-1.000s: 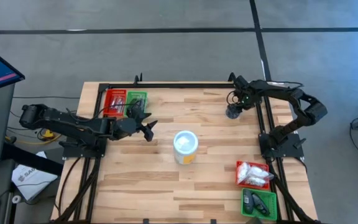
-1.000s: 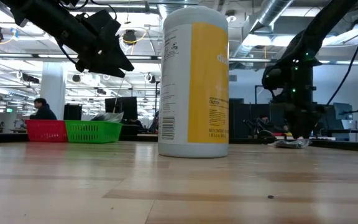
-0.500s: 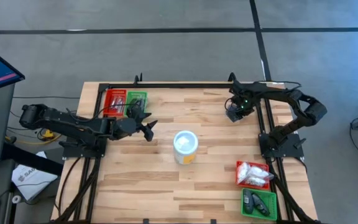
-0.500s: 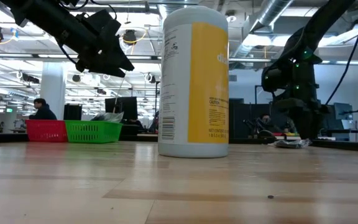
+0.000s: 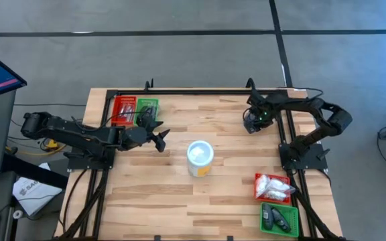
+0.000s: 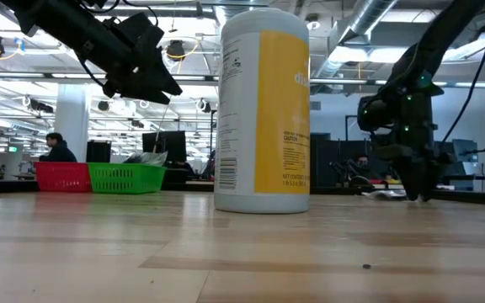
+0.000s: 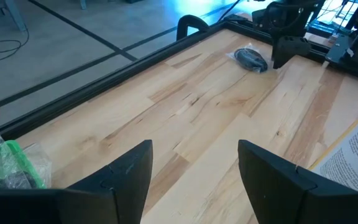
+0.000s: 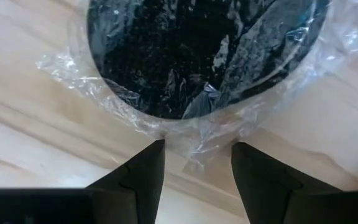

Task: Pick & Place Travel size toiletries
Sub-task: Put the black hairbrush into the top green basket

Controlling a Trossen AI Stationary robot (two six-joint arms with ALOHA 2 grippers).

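Two pincers are showing: the right pincer (image 8: 194,163), fingers apart, is hovering over a dark round piece in crinkly wrap (image 8: 197,56) near the surface's (image 5: 233,194) far right edge; the left pincer (image 5: 158,137), also apart, is waiting beside the trays. Pinching only film risks slippage.

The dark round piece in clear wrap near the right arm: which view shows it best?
The right wrist view: the dark round piece fills the picture, its wrap just past the open jaws. The left wrist view shows it small and far. The high view hides it under the right gripper; the low view barely shows it.
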